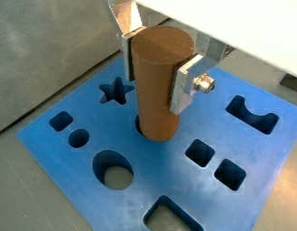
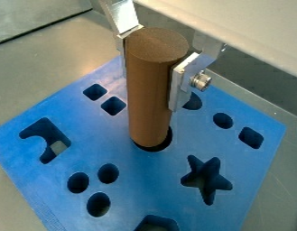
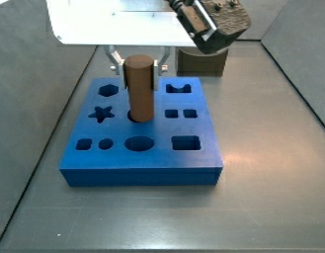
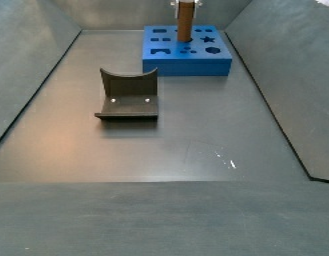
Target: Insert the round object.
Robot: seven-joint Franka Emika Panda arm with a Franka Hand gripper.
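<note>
While the brown cylinder peg (image 1: 158, 83) stands upright with its foot still above the round hole of the blue block (image 1: 66, 144), all of its height is above the block's top face in this wrist view. The gripper (image 1: 157, 56) sits at the peg's upper part, its silver finger plates (image 1: 184, 86) pressed to opposite sides, so it looks closed on the peg.

In a wrist view from the opposite side, the peg (image 2: 152, 88) is over the hole in the blue block (image 2: 253, 185), not yet in it, a dark crescent of the hole's rim showing at its base; the gripper (image 2: 153, 54) clasps it near the top.

In a side view, the peg (image 3: 138, 89) is over the middle of the blue block (image 3: 141, 166), under the gripper (image 3: 138, 54).

In a side view from afar, the peg (image 4: 184, 22) and blue block (image 4: 187, 62) sit at the far end, with the dark olive notched block (image 4: 128, 97) lying apart on the floor.

Judged so, insertion has not yet begun; pushing the peg down and letting go remain.
</note>
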